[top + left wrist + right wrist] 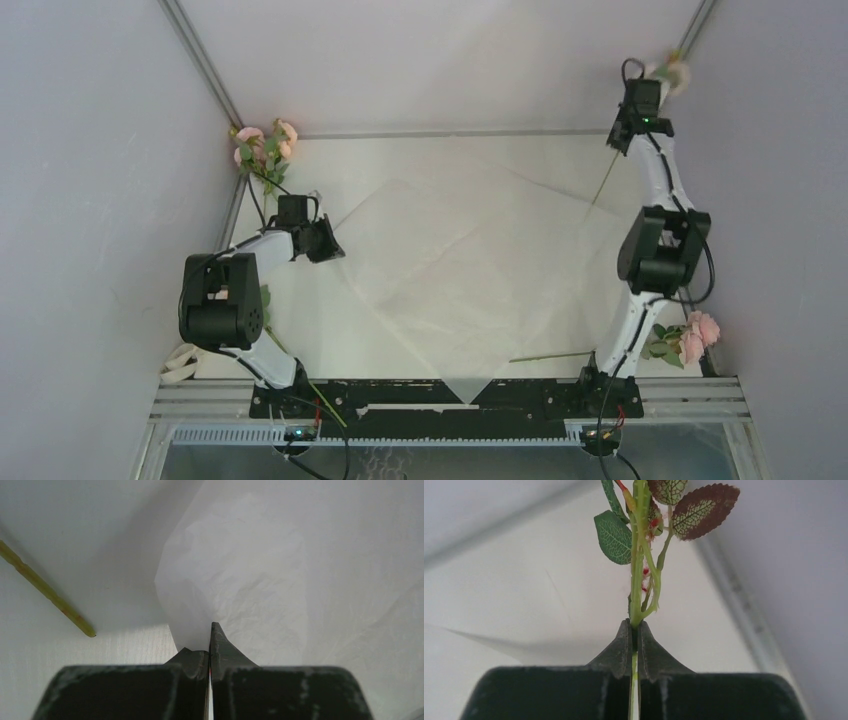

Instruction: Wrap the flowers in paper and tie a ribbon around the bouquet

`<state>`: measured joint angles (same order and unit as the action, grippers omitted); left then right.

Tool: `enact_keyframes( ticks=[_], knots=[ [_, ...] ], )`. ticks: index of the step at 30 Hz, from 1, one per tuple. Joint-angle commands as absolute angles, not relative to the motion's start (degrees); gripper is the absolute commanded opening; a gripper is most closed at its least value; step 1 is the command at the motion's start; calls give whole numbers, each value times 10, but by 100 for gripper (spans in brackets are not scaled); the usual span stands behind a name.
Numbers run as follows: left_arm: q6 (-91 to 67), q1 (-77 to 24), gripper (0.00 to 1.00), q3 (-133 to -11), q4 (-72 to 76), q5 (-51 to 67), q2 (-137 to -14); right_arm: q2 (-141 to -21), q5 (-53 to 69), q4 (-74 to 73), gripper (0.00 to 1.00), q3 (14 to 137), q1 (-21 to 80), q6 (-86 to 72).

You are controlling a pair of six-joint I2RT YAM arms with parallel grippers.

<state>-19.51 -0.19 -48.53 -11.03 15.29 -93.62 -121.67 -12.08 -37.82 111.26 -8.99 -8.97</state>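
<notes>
From above, the paper (450, 270) is lying spread across the table (400, 155), with bare room showing beyond its far edge. Left wrist: the left gripper (210, 640) is pinching the paper's corner. Right wrist: the right gripper (634, 630) is clamping a rose stem (640, 580) beside the wall (804, 555).

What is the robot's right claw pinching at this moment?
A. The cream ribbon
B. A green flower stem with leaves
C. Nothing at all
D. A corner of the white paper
B: in the right wrist view, the right claw is shut on a thin green flower stem, and leaves branch off the stem just above the claw's tips.
</notes>
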Motion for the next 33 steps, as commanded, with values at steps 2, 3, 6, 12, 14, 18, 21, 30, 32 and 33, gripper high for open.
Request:
enact_keyframes(
  ticks=[2, 3, 6, 12, 14, 18, 21, 30, 32, 33],
  knots=[
    [-209, -2, 0, -486, -82, 155, -908, -988, -218, -190, 0, 1045, -18, -2],
    [-210, -2, 0, -486, -81, 155, -908, -969, -209, -193, 0, 1024, 7, 14],
    [-209, -2, 0, -485, -81, 151, -906, -926, -195, -202, 0, 942, 99, 18],
    [-209, -2, 0, -476, -76, 142, -894, -921, -228, -197, 0, 850, 270, -30],
    [-212, -2, 0, -475, -75, 140, -896, -938, -116, -201, 0, 836, 288, -105],
    [-212, -2, 0, -473, -76, 144, -895, -1037, 17, -213, 0, 840, 297, -201],
    [-212, -2, 17, -476, -80, 150, -892, -1104, 42, -203, 0, 854, 308, -222],
    [-35, -2, 73, -557, -164, 128, -793, -1170, -23, -253, 39, 905, 317, -203],
    [-3, 24, 79, -584, -202, 123, -776, -1160, -30, -275, 46, 915, 320, -192],
    [9, 44, 81, -599, -219, 117, -776, -1153, -35, -283, 48, 919, 321, -188]
  ],
)
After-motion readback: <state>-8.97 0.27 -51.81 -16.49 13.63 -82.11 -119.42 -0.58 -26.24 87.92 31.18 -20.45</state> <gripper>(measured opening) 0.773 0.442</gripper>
